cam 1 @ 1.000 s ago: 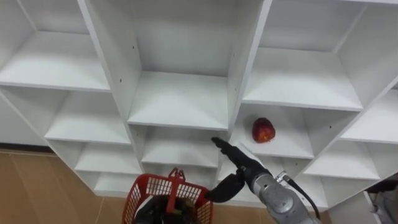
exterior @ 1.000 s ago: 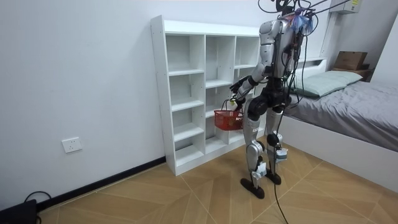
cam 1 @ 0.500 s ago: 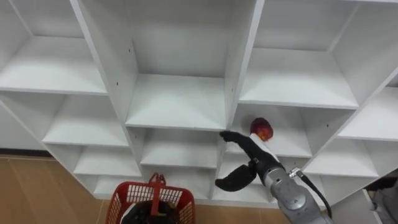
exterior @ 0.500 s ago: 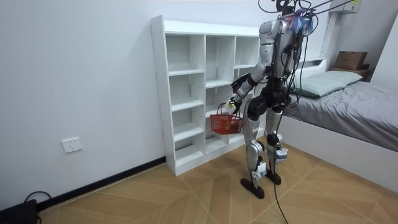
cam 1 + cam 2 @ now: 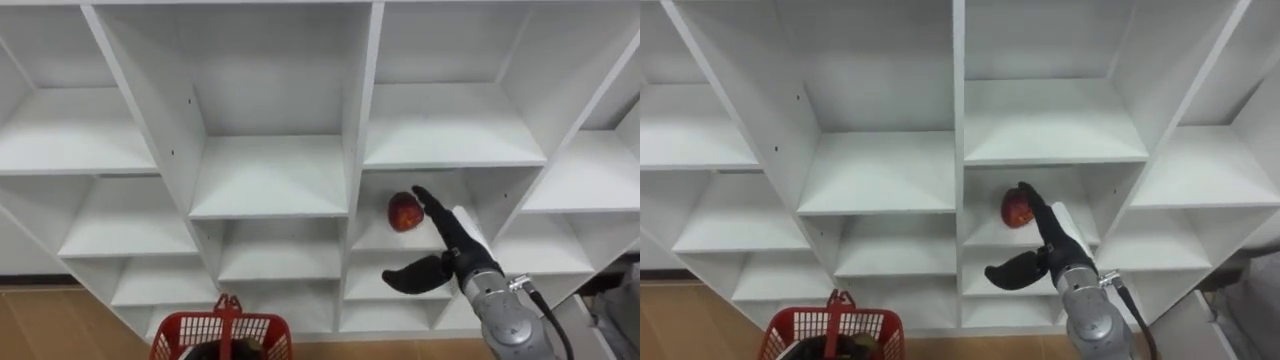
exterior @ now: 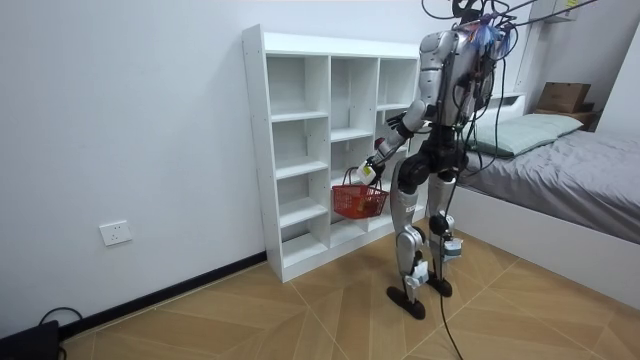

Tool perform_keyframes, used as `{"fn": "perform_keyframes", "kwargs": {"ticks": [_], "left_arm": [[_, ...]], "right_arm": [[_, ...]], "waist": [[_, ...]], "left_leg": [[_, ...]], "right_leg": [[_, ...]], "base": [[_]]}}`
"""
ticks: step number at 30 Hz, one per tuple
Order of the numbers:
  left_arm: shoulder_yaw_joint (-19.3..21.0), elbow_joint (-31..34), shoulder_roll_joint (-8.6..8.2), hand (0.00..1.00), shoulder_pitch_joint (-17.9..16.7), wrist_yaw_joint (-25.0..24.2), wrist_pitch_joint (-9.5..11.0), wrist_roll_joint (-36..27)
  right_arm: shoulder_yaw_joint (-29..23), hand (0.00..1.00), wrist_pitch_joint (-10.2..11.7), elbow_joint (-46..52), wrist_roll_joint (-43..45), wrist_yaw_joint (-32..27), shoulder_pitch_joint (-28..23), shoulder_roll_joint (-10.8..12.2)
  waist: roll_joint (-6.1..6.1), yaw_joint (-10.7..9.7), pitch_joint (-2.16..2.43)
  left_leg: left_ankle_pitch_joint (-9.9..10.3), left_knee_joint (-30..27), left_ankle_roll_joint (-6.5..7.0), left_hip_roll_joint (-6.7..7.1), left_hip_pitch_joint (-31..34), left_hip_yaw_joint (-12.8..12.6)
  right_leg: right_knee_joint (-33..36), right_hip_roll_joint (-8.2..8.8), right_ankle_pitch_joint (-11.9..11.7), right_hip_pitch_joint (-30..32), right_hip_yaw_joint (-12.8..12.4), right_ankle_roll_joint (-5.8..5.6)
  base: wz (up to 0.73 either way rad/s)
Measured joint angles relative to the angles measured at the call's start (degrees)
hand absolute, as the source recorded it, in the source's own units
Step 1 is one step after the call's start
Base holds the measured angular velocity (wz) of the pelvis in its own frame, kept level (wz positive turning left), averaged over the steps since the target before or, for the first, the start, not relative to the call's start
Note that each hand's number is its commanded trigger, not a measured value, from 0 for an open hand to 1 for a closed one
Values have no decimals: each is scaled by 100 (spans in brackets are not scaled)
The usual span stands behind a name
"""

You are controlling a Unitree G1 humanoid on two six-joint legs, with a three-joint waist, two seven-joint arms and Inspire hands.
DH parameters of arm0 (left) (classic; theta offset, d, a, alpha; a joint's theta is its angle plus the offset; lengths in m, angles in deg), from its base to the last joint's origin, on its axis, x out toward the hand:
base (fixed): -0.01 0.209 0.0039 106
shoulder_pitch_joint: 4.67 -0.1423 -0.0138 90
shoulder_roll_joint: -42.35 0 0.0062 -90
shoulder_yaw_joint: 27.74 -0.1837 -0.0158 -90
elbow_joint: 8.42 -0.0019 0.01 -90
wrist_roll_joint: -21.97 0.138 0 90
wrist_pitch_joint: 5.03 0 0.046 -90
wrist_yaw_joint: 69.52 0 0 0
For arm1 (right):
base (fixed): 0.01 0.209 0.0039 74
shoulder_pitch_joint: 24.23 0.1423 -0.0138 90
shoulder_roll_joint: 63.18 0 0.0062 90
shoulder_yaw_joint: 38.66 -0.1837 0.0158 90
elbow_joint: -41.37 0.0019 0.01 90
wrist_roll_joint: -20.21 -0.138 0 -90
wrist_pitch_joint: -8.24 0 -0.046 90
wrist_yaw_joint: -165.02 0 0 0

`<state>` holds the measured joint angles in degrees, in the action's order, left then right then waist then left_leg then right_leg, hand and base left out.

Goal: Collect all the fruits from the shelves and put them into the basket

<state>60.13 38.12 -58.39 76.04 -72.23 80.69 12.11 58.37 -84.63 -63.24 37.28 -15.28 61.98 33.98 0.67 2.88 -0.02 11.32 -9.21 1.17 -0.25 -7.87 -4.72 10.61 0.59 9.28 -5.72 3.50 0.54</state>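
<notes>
Nearest, low and to the left, hangs one red basket (image 5: 215, 332) with its handle standing up. In the room view it hangs under the robot's left hand (image 6: 368, 172), but from this far off I cannot tell whether that hand is closed on the handle. The robot stands upright on the wood floor, close against the white closet (image 5: 270, 175), with one bed (image 6: 570, 170) behind it on the room view's right.

Further in and to the right, the right hand (image 5: 458, 245) reaches forward into a compartment. It is open, with straight fingers pointing up and away and the thumb spread wide to the left, holding nothing.

Just past it sits the one fruit on the shelves, a red apple (image 5: 404, 211). It rests on a shelf in the column right of the basket's, just beside the fingertips (image 5: 420, 193) on their left. Beyond are bare white shelves.
</notes>
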Motion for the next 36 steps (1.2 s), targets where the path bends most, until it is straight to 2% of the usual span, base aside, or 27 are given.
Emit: {"fn": "perform_keyframes", "kwargs": {"ticks": [6, 9, 16, 20, 25, 31, 34, 36], "left_arm": [[9, -50, -16, 100, -67, 147, 103, -175], [9, -49, -16, 100, -159, 211, 194, -177], [19, -49, -8, 100, -269, 203, 223, -170], [18, -48, 2, 100, -291, 192, 226, -171], [-36, -50, 23, 100, -288, 202, 238, -182], [-45, -192, 35, 100, -197, 200, 241, -184], [-51, -202, 58, 100, -163, 202, 244, -185], [-103, -201, 129, 100, -94, 197, 245, -186]], "right_arm": [[-133, 0, 156, 0, 39, -257, -3, -1], [-172, 0, 200, 0, 130, -410, -3, -19], [-176, 0, 259, -35, 343, -495, -3, -59], [-162, 0, 279, -117, 330, -513, -3, -82], [-154, 0, 321, -534, 206, -671, 25, -84], [-153, 0, 330, -1348, -156, -867, 653, -93], [-138, 0, 361, -1602, -378, -1018, 885, -103], [-103, 0, 380, -1802, -593, -1112, 1064, -107]], "waist": [[29, 0, -18], [39, 18, -11], [81, 46, 3], [131, 55, -17], [197, 70, -15], [267, 85, -31], [332, 100, -58], [385, 107, -84]], "left_leg": [[0, 16, 0, 0, -6, -28], [0, 38, 0, -2, 3, -34], [0, 56, 0, -1, 31, -50], [0, 62, 0, 1, 65, -48], [0, 51, -1, 4, 188, 12], [-4, -61, 1, 1, 503, 14], [-4, -105, 0, -2, 556, 25], [-4, -152, 0, 2, 645, 81]], "right_leg": [[-15, -6, 3, 8, -15, -4], [-24, -11, 4, 18, -17, -5], [-73, -12, 3, 70, -11, -5], [-95, -4, 4, 80, 43, -6], [-86, 12, 4, 148, 130, -6], [35, 22, 0, 465, 130, 1], [44, 23, -1, 492, 148, 2], [20, 27, -6, 521, 201, 9]], "base": [[0], [0], [0], [1], [6], [0], [3], [12]]}}
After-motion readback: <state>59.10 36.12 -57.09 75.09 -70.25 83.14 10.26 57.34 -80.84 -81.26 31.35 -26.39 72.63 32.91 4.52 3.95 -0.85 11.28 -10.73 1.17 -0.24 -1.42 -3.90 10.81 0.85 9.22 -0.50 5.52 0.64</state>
